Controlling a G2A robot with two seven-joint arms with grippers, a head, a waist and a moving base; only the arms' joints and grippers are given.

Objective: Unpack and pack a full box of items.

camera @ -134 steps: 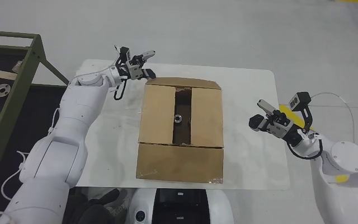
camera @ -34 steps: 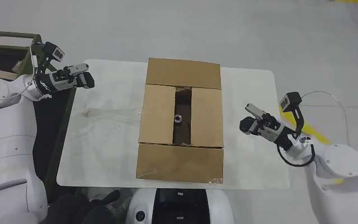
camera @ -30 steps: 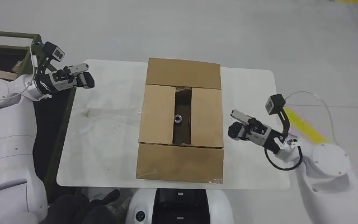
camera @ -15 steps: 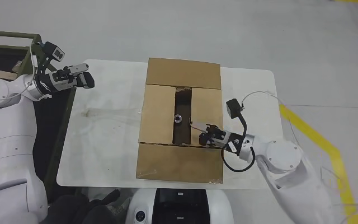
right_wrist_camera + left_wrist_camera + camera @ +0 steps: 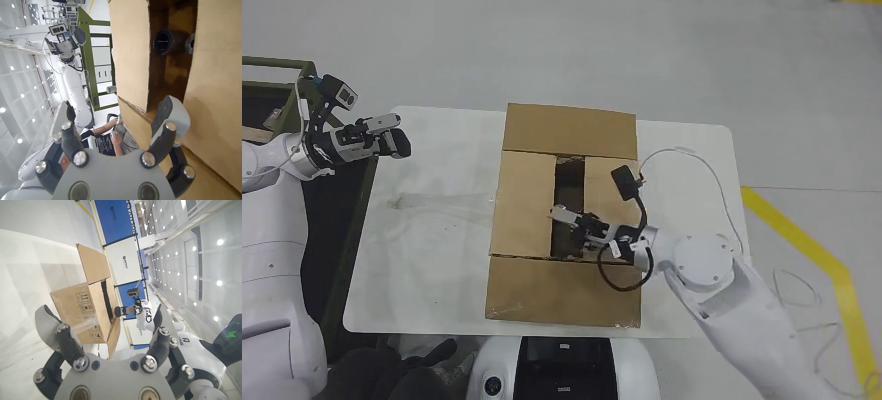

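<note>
A brown cardboard box (image 5: pixel 542 200) stands mid-table, its two inner flaps nearly shut with a dark gap (image 5: pixel 569 180) between them. My right gripper (image 5: pixel 568 222) hovers open over the near end of that gap, one finger (image 5: pixel 166 111) above the slot. Through the gap I see a dark cylinder (image 5: pixel 162 41) and a grey metal piece (image 5: pixel 190 45) inside. My left gripper (image 5: pixel 392 140) hangs open at the table's far left edge, well away from the box (image 5: pixel 88 306). The right gripper (image 5: pixel 122 311) also appears in the left wrist view, by the box top.
A green metal rack (image 5: pixel 292 100) stands just left of the white table (image 5: pixel 442 270). A strip of clear tape (image 5: pixel 442 200) lies on the table left of the box. The right arm's white cable (image 5: pixel 712 180) loops over the table's right side.
The right arm swung in from the table's right side and its gripper now sits over the box's gap. The left gripper left the box's far corner earlier and has since held still.
</note>
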